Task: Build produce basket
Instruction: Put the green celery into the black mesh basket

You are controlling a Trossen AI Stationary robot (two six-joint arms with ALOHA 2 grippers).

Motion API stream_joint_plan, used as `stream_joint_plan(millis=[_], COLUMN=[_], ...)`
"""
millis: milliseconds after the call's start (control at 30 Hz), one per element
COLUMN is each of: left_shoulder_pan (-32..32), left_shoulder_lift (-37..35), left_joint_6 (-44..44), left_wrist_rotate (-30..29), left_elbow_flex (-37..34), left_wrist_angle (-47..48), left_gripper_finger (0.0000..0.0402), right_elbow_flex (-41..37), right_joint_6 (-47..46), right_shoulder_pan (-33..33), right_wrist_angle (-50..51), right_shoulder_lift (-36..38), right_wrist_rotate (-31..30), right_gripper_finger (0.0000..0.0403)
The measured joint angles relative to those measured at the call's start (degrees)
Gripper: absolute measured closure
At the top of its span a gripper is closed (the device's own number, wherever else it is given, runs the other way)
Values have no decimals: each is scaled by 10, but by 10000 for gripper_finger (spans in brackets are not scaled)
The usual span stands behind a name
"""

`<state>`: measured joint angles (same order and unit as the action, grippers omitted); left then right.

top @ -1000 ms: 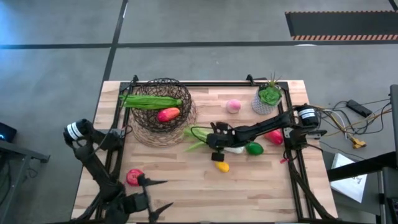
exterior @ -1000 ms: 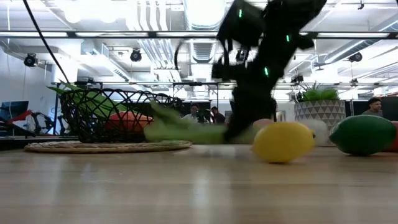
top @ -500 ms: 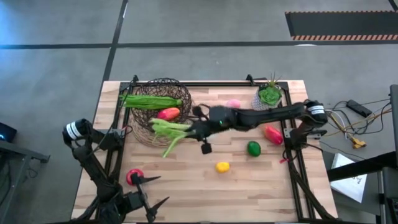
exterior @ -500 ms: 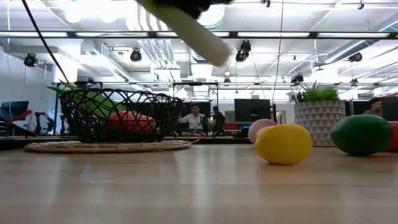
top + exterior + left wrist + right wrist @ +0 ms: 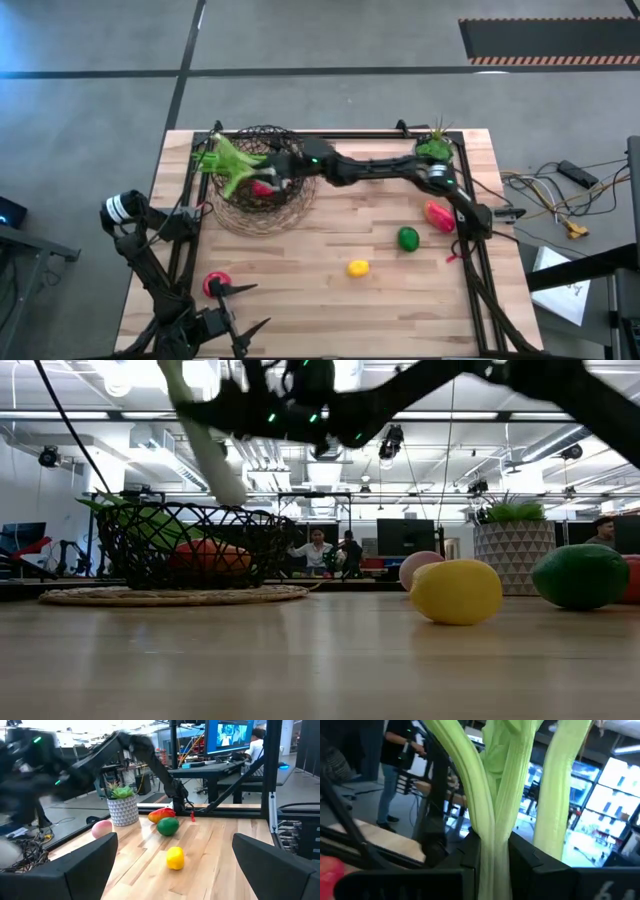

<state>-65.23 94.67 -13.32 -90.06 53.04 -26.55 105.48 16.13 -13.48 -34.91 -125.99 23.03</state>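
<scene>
The dark wire basket stands at the far left on a round woven mat, and shows in the low view. It holds a long green pod and a red-orange mango. My right gripper reaches over the basket, shut on the pale green celery. My left gripper is open and empty at the near left, beside the red tomato. The lemon, the lime and a red fruit lie on the table. The pink peach shows in the low view and the left wrist view. My right gripper pinches the celery's bunched stalks between its two fingers. The stalks run on forward past the fingers and spread apart. The celery is lifted clear and tilted above the basket, its pale end pointing down at the basket's rim.
A small green plant in a white pot stands at the far right, next to my right arm. A dark frame runs along the table's edges. People stand in the room beyond the table.
My right gripper has lifted the celery off the middle of the table and carried it up and toward the far left, over the basket. The celery has gone from lying on the wood to hanging tilted above the basket. The peach is now hidden under the arm in the high view.
</scene>
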Motion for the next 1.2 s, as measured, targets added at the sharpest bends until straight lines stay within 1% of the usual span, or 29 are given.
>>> stream_joint_plan(millis=[67, 167, 400, 500, 600, 667, 767, 967, 1033, 1100, 1200], left_shoulder_pan=[0, 2, 5, 8, 15, 21, 29, 41, 43, 45, 45], left_shoulder_lift=[0, 0, 0, 0, 0, 0, 0, -1, -2, -4, -8], left_joint_6=[0, -3, -13, -13, -14, -14, -14, -14, -14, -14, -14], left_wrist_rotate=[0, 0, 0, 0, 0, 0, 0, 0, 0, 0, 0], left_elbow_flex=[0, 0, -2, -6, -10, -11, -11, -11, -11, -11, -10], left_wrist_angle=[0, 0, 0, 1, 0, 0, 0, 0, 0, -1, 0], left_gripper_finger=[24, 24, 24, 24, 24, 24, 24, 24, 24, 24, 24], right_elbow_flex=[52, 121, 253, 291, 295, 295, 295, 294, 294, 294, 295], right_joint_6=[-9, -13, -11, -6, -16, -20, -21, -33, -35, -37, -50], right_shoulder_pan=[-13, -27, -34, -37, -39, -41, -41, -41, -42, -42, -42], right_wrist_angle=[25, 93, 320, 388, 393, 397, 402, 416, 422, 427, 433], right_shoulder_lift=[-45, -100, -163, -184, -191, -193, -195, -192, -185, -171, -144], right_wrist_rotate=[-1, -3, -1, -6, -7, -7, -8, -11, -8, -5, -4], right_gripper_finger=[353, 353, 353, 353, 352, 344, 316, 226, 203, 186, 174])
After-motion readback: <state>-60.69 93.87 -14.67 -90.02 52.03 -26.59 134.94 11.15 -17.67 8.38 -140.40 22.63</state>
